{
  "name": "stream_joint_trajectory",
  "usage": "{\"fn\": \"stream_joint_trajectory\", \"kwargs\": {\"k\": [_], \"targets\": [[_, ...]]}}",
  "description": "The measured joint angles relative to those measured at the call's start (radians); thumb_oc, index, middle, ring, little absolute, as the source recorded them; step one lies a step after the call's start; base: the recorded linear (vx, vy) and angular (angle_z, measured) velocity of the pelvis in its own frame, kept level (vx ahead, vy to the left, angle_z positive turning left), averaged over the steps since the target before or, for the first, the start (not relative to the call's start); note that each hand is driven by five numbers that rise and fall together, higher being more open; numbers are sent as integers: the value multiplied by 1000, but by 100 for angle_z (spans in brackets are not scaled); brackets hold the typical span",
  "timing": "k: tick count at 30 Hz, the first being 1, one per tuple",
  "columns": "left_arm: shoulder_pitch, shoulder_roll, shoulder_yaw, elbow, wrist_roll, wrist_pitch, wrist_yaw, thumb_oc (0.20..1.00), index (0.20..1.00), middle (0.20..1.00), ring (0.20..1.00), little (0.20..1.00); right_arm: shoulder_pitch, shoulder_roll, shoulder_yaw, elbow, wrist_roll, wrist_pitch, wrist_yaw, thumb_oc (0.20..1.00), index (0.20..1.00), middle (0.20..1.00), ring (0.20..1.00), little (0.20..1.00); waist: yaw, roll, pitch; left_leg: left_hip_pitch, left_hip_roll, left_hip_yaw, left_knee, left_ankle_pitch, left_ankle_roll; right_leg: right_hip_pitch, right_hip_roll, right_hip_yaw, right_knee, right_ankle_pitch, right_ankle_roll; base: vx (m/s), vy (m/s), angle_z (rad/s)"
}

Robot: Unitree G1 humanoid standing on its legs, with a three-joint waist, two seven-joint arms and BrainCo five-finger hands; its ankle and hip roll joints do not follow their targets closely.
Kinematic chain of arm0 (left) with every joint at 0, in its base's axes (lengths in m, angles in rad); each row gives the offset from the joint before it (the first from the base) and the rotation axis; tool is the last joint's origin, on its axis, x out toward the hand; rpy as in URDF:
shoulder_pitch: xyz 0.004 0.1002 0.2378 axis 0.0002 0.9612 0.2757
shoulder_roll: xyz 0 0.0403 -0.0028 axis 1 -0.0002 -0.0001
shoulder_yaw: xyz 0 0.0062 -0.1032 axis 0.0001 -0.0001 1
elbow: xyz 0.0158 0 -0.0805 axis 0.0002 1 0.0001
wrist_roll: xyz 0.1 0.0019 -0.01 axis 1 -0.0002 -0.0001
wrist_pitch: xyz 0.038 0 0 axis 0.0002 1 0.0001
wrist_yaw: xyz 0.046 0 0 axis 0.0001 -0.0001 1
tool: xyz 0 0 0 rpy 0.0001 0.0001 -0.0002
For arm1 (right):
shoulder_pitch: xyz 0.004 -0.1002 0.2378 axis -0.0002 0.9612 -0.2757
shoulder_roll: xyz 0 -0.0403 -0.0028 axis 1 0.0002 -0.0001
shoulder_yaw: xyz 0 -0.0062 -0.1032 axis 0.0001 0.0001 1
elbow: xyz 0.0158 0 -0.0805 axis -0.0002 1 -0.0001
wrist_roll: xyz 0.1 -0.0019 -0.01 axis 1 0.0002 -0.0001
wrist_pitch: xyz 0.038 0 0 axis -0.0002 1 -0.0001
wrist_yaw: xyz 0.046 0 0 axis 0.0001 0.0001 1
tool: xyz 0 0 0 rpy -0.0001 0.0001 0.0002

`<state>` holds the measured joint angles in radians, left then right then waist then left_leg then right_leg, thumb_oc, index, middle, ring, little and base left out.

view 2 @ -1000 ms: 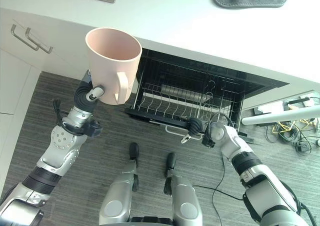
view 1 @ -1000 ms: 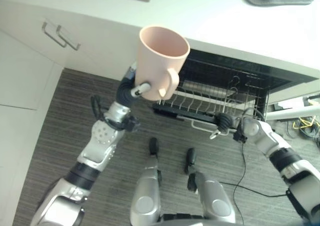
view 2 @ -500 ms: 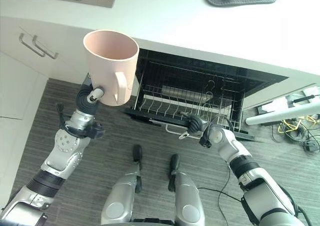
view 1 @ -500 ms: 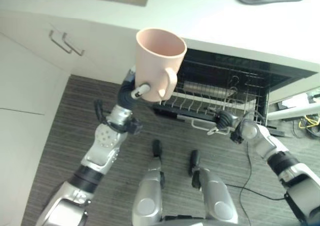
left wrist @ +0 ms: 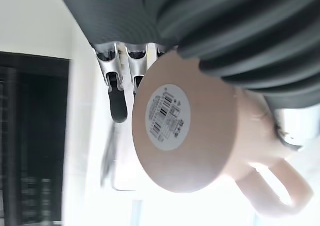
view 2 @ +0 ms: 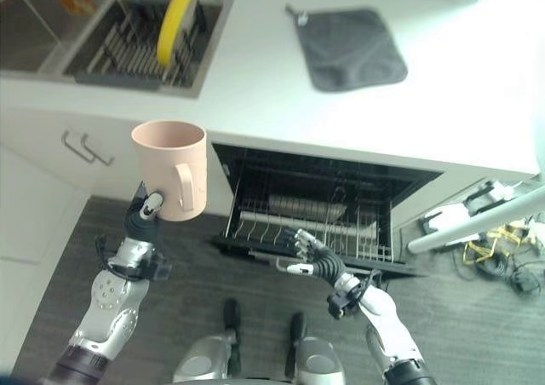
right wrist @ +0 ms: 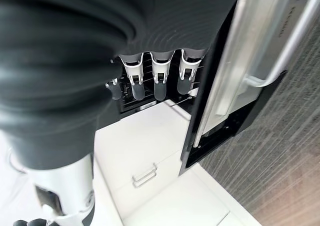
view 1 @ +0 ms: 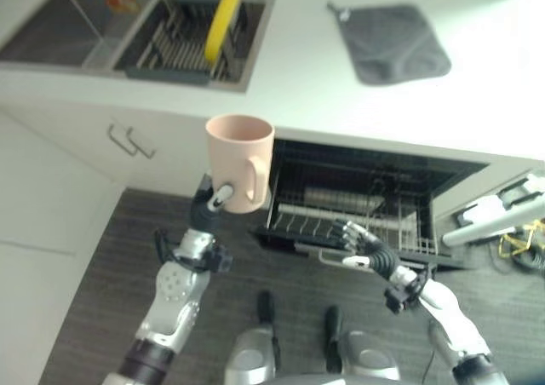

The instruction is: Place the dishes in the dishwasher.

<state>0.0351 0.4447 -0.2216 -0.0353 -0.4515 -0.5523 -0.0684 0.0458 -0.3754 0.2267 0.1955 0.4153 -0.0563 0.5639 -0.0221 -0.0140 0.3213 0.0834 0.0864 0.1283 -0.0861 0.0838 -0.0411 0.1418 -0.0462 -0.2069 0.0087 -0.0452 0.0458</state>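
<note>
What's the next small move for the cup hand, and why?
Probably carry the pink cup rightward and up toward the raised right hand. The left hand grips the cup upright beside the open dishwasher, not over it. The right hand, fingers open, hovers at the rack's front edge.

Head stereo pair looks down, sharing dishwasher; wrist cameras close-up.

Silver-grey jointed arms, dark ribbed wrist covers, silver fingers with dark tips
</note>
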Motion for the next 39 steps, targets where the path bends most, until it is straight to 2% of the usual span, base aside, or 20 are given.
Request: {"fn": "stream_joint_trajectory", "kwargs": {"k": [2, 6, 8, 11, 13, 28, 34, 39], "targets": [[18, 0, -3, 0, 0, -1, -12, 200, 200, 200, 200, 200, 16, 19, 4, -8, 4, 29, 37, 1000, 1000, 1000, 1000, 1000, 1, -14, -60, 18, -3, 7, 0, -11, -1, 25, -1, 3, -20, 1, 3, 86, 17, -7], [17, -20, -16, 0, 1, 0, -7, 200, 200, 200, 200, 200, 8, 34, 44, -78, 121, 50, 53, 1000, 1000, 1000, 1000, 1000, -1, -9, -93, 75, -10, 15, -1, -24, 3, 91, -6, 8, -51, 10, 8, 92, 28, -6], [12, -50, -23, 0, 23, 1, 40, 200, 200, 200, 200, 200, 5, 45, 34, -199, 236, -5, -16, 1000, 1000, 1000, 1000, 1000, -16, 22, -149, 76, -18, 21, -1, -29, 7, 86, -14, 14, -52, 10, 14, 55, 39, -10], [-19, -74, -50, -1, 160, 37, 189, 200, 200, 200, 200, 200, -23, 64, 21, -340, 247, -50, -121, 1000, 1000, 1000, 1000, 1000, -26, 42, -164, 92, -19, 44, -1, -32, 11, 87, -16, 38, -48, 12, 16, 45, 35, -19], [-24, -75, -65, -1, 198, 64, 212, 200, 200, 200, 200, 200, -54, 56, -3, -395, 275, -86, -140, 1000, 1000, 1000, 1000, 1000, -33, 48, -172, 94, -19, 46, -1, -32, 12, 94, -16, 40, -48, 12, 17, 51, 23, -8], [-29, -70, -104, -3, 187, 102, 24, 200, 200, 200, 200, 200, -169, 23, 43, -398, 277, -91, -234, 1000, 1000, 1000, 1000, 1000, -8, 50, -173, 89, -19, 40, -1, -32, 12, 96, -16, 33, -54, 13, 17, 2, 0, 0], [-47, -69, -133, -45, 61, 144, -131, 200, 200, 200, 200, 200, -245, 23, 49, -398, 313, -89, -289, 1000, 1000, 1000, 1000, 1000, 8, 46, -176, 85, -22, 28, 0, -32, 12, 99, -16, 26, -61, 14, 17, 8, -2, 4], [-49, -69, -135, -81, -44, 183, -261, 200, 200, 200, 200, 200, -245, 25, 51, -398, 314, -84, -288, 1000, 1000, 1000, 1000, 1000, 7, 45, -177, 84, -24, 21, 0, -32, 12, 101, -17, 23, -64, 15, 18, 1, 1, 1]]}}
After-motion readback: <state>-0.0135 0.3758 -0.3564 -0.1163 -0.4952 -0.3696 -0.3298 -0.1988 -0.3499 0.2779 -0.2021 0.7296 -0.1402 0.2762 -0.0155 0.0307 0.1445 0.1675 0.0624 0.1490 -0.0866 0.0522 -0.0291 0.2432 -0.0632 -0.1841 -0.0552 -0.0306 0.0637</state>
